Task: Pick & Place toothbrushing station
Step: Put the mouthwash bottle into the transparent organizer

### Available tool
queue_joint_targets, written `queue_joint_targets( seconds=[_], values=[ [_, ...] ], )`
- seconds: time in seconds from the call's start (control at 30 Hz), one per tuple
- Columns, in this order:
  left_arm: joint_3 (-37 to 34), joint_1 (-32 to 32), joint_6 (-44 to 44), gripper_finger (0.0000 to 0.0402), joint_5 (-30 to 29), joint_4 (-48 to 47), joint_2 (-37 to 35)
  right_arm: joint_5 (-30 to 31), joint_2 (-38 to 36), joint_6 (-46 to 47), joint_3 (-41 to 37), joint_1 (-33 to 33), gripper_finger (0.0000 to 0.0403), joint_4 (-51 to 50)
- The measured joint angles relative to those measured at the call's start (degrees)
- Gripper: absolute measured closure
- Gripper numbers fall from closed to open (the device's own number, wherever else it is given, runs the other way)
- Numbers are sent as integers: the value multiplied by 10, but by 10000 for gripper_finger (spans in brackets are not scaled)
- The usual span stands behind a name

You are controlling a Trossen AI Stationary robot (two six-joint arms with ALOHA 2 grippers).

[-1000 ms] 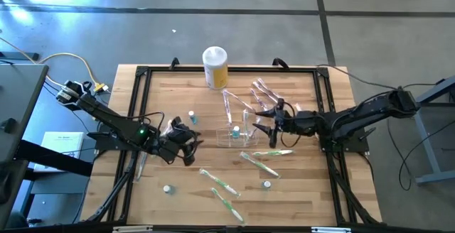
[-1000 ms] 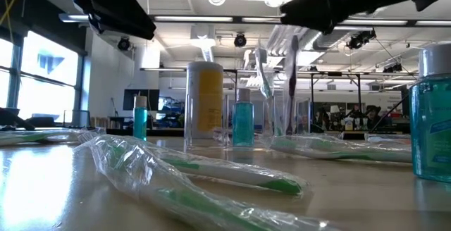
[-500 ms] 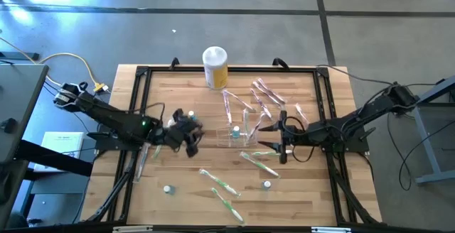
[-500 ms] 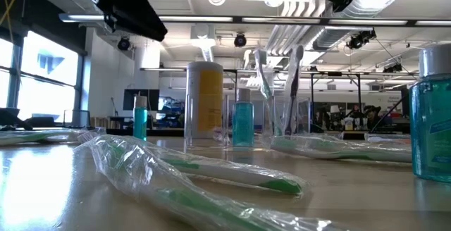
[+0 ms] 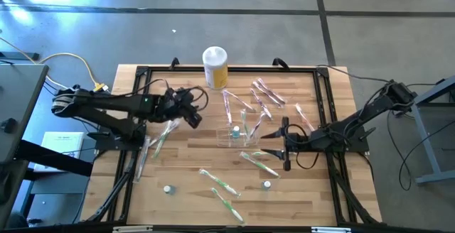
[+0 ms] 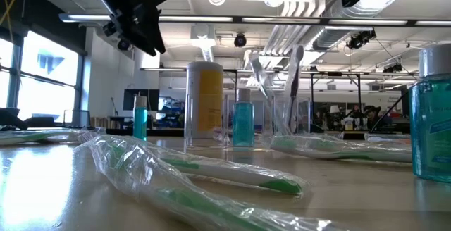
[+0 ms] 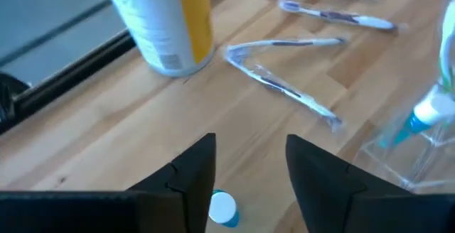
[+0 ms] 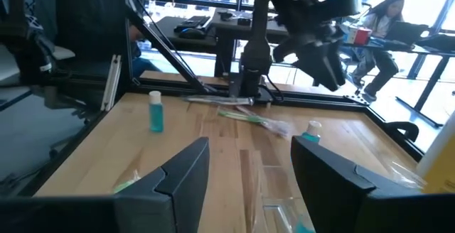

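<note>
You are looking at a wooden table (image 5: pixel 178 183) with the yellow canister (image 5: pixel 215 67) standing at its far edge. The toothbrushing station (image 5: pixel 237 135) is sitting mid-table, toothbrushes upright in it. Your left gripper (image 5: pixel 190 109) is hovering left of the station, fingers parted and holding nothing, a small blue bottle (image 7: pixel 222 209) beneath it. Your right gripper (image 5: pixel 284 142) is waiting just right of the station, fingers apart, empty.

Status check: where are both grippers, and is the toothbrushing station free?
Left gripper open, above small bottle. Right gripper open, empty, beside toothbrushing station. Station on table, ungripped. Wrapped toothbrushes scattered nearby.
</note>
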Motion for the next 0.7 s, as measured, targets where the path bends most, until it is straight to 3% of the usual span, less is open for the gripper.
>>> queue_joint_targets(
  seconds=[0.23, 0.7],
  values=[
    [0, 29, 4, 200, 25, -1, 0, 0, 0, 11, 0, 4, 211, 0],
    [-1, 31, 39, 199, 55, -50, 0, -3, 0, 10, 0, 4, 211, -5]
  ],
)
